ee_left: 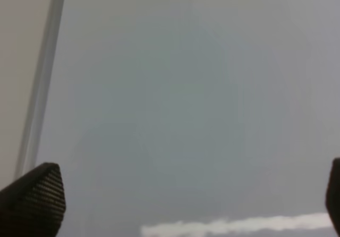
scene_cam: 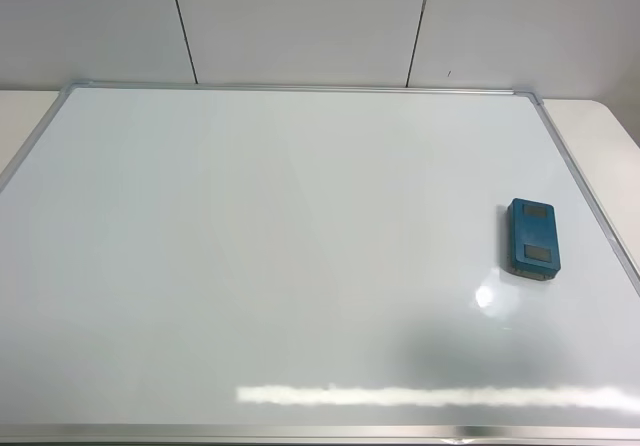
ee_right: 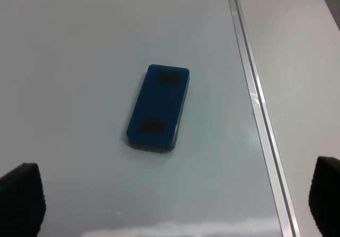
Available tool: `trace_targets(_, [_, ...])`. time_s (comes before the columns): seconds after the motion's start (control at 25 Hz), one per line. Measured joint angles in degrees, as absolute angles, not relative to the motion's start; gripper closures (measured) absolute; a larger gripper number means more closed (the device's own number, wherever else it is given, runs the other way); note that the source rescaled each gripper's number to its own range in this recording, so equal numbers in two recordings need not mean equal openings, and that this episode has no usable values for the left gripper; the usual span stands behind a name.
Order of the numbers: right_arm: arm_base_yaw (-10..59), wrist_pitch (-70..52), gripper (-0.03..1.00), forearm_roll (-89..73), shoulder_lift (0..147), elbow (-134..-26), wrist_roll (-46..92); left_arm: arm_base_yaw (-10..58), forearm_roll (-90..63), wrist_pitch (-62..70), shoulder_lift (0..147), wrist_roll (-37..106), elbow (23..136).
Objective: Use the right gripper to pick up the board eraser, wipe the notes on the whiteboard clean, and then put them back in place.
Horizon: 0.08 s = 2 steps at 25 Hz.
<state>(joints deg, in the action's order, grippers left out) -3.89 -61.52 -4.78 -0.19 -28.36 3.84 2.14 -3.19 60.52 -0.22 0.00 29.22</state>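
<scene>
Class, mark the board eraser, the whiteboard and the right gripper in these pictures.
board eraser (scene_cam: pixel 532 238): exterior high view, teal top between its two grey patches.
whiteboard (scene_cam: pixel 280 246): exterior high view, bare white surface.
right gripper (ee_right: pixel 175 205): right wrist view, the two black fingertips.

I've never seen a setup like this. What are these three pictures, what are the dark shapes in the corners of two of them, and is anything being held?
They show one moment from three cameras on a two-armed robot. One camera sits high and looks down on a whiteboard with a blue board eraser lying near its right edge; no writing shows on the board. The other two cameras ride on the arms' wrists. The dark shapes are fingertips: the left gripper looks at bare board beside its frame, and the right gripper faces the eraser from a distance. Both grippers are open and hold nothing. The arms are out of the high view.
</scene>
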Motion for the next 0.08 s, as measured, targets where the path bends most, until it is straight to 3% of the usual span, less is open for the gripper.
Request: trace_targets(0.08, [-3.9, -61.5, -0.03, -4.8, -0.2, -28.4, 3.8, 2.1, -3.2, 60.5, -0.2, 0.0, 29.2])
